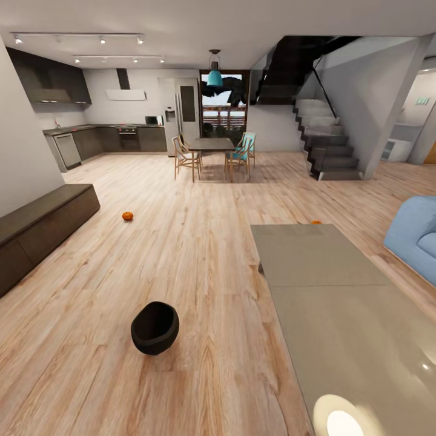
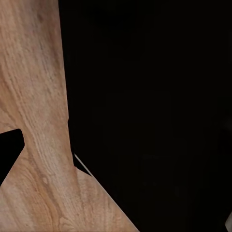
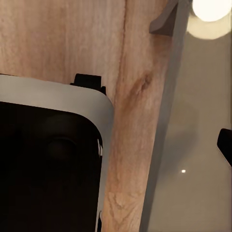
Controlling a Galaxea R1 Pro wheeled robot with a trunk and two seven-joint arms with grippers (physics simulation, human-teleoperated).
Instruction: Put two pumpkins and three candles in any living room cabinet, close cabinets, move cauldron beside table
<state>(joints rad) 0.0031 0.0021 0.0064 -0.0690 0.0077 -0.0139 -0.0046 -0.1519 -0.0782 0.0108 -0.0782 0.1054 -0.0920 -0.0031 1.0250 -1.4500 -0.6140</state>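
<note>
Nearest to me, the coffee table (image 1: 339, 315) runs along my right, its grey top bright with a lamp's glare at the near corner; its left edge borders open plank floor (image 1: 200, 260). Just left of that edge, apart from it, the cauldron (image 1: 155, 327) sits tipped on the boards, mouth turned up and toward me. Farther on, one pumpkin (image 1: 127, 216) lies on open floor near the long dark cabinet (image 1: 42, 221) against the left wall, its front shut as far as I can see. A second pumpkin (image 1: 316, 222) peeks just past the table's far edge. A blue sofa (image 1: 418, 236) closes the right side. Beyond lie the dining table (image 1: 211, 145) and stairs (image 1: 327, 145). The wrist views give floor and dark bodywork; I cannot tell how either gripper stands.
</note>
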